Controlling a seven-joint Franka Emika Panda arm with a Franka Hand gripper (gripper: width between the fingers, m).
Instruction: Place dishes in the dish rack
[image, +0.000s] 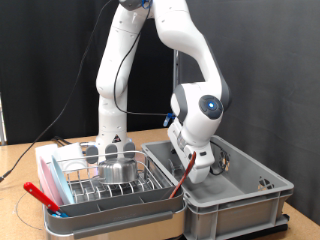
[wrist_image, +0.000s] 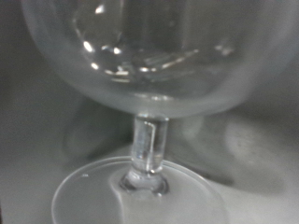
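Note:
A clear stemmed glass (wrist_image: 149, 65) fills the wrist view, upright, with its stem (wrist_image: 148, 149) and round foot on a grey floor. No fingers show in that view. In the exterior view my gripper (image: 199, 165) reaches down into the large grey crate (image: 240, 205); its fingertips are hidden there. The dish rack (image: 92, 186), silver wire in a grey tray (image: 50, 163), stands at the exterior view's left of the crate. A shiny steel bowl (image: 117, 170) sits in the rack. The dark grey utensil holder (image: 108, 152) stands in front of it. The light blue plate stands in the rack.
A red utensil (image: 44, 194) lies at the tray's front left corner. A thin red stick (image: 178, 181) leans between rack and crate. The arm's white base (image: 112, 120) rises behind the rack. Cables trail on the wooden table (image: 15, 210).

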